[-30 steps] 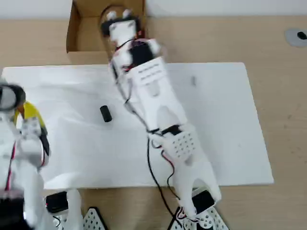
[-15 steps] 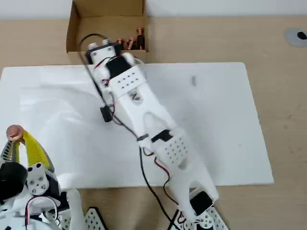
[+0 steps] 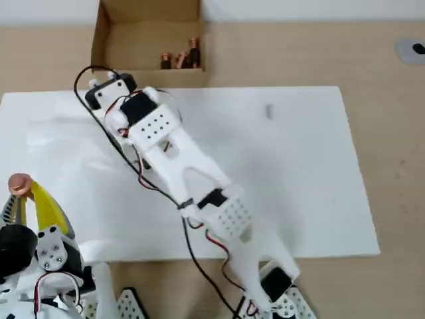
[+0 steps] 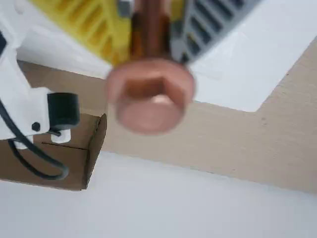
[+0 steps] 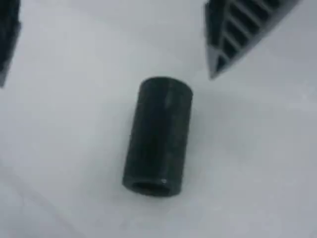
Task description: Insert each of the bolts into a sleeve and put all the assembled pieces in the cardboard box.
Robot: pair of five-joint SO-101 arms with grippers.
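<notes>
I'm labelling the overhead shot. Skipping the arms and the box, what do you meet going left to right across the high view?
copper bolt → assembled pieces → grey disc

Bolt (image 4: 150, 94) blurred — shank cut off; boxed pieces (image 3: 180, 60) too small to count.

Sleeve (image 5: 158, 136) on sheet (image 3: 299, 166), assembled pcs (image 3: 180, 60) in box (image 3: 129, 40) behind it, bolt (image 4: 151, 94) in left tool (image 4: 148, 44).

Within 1 second, the right gripper (image 5: 121, 42) has swung out of the cardboard box (image 3: 109, 50), uncovering the assembled pieces (image 3: 180, 60), and come over the black sleeve (image 5: 157, 136). The left gripper (image 3: 23, 203) has drawn back with its copper bolt (image 3: 19, 184).
</notes>
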